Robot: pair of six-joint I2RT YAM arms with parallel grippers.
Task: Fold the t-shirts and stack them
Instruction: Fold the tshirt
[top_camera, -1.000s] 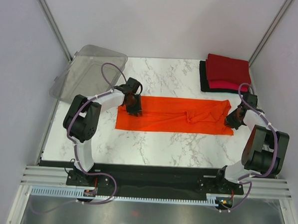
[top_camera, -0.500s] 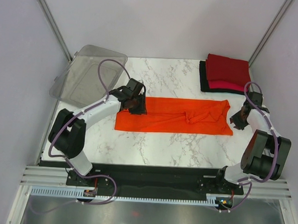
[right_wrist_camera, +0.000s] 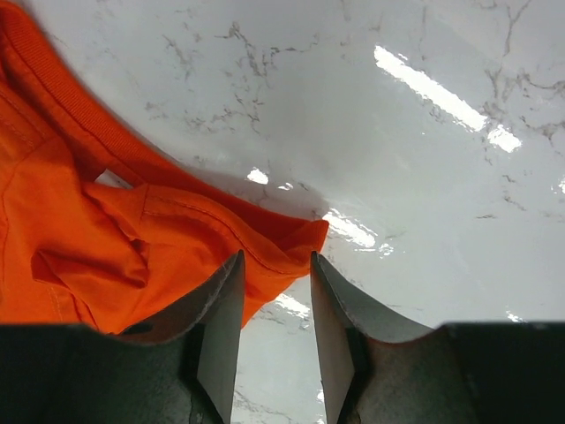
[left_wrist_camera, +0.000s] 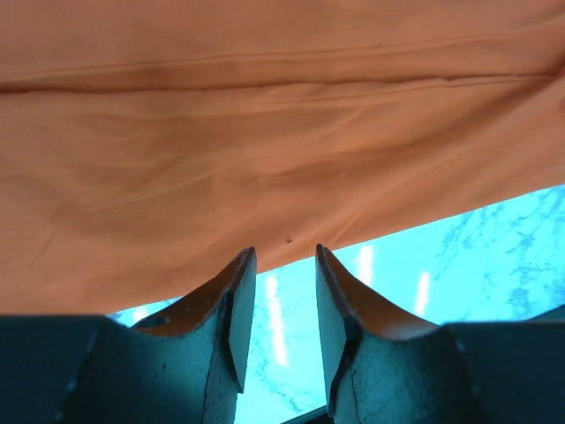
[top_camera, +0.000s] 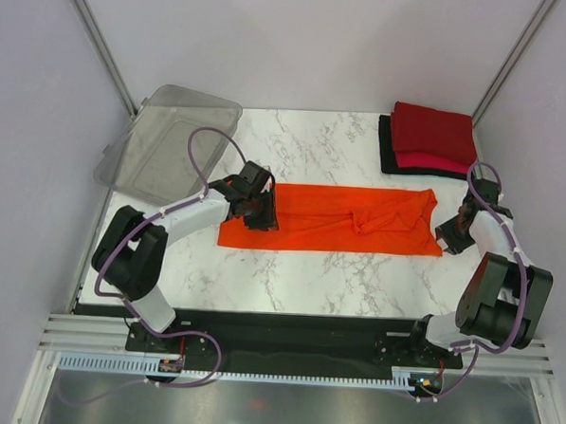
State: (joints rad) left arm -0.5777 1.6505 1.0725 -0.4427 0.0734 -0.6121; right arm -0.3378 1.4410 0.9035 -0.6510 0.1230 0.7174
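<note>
Red t-shirts (top_camera: pixel 434 133) mostly hid the black t-shirt (top_camera: pixel 385 146) at the tabletop's (top_camera: pixel 308 275) far right corner. The left gripper (left_wrist_camera: pixel 281 261) and right gripper (right_wrist_camera: pixel 275 261) stooped at the orange t-shirt's (top_camera: pixel 330 224) ends, jaws parted, empty.

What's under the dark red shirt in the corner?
A pinkish-red shirt peeks out at its near edge, and a black shirt sticks out beneath both. Their middles are covered, so anything else there is hidden.

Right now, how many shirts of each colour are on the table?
Orange shirt: 1
Dark red shirt: 1
Pinkish-red shirt: 1
Black shirt: 1
Total: 4 shirts
</note>
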